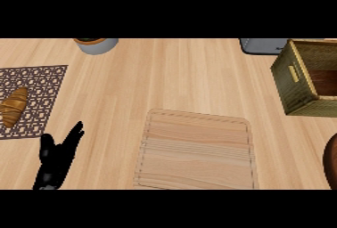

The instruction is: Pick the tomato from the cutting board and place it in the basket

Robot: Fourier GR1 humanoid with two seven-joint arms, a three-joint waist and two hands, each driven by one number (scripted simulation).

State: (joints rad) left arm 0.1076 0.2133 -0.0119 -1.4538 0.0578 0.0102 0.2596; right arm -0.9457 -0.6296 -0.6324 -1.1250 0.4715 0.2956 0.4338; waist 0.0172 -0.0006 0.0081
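Black and slim, the robot's left hand (56, 158) rises from the lower edge, to the left of the pale rectangular wooden cutting board (196, 151). Its fingers are straight, close together and pointing up and slightly right, with nothing between them; it rests apart from the board.

Further left of the board and higher lies a brown openwork placemat (39, 84), cut by the left edge. A golden-brown croissant (14, 107) lies on it, its long axis running nearly up and down the view.

Above the board's left side, at the top edge, stands a round grey pot (96, 45) with an orange-brown rim, only partly in view.

The cutting board itself has rounded corners and a groove near its rim. Its grain runs across, and its top shows only bare wood. I cannot make out a tomato anywhere, so neither its place nor its heading can be told.

Up and right of the board, a flat grey object (263, 45) is cut by the top edge. Just beside it sits an olive-green woven square basket (293, 82) with a dark brown inside.

Right of the board, a dark reddish-brown rounded shape (331, 160) is cut by the right edge; I cannot tell what it is.

Everything rests on a light wooden plank counter (171, 75), its boards running up and down the view.
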